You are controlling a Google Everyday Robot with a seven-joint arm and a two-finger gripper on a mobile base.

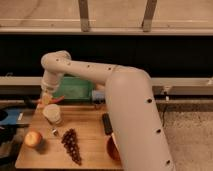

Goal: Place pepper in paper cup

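My gripper hangs at the back left of the wooden table, just above and behind the paper cup. It is shut on the pepper, a slim orange-red piece that sticks out sideways on both sides of the fingers. The white cup stands upright on the board, its mouth a little below the pepper. The pepper is above the cup's rim, not inside it.
An orange-yellow apple-like fruit lies at the front left and a bunch of dark grapes in front of the cup. A black bar and a reddish bowl lie beside my arm. A green bin and a blue mug stand behind.
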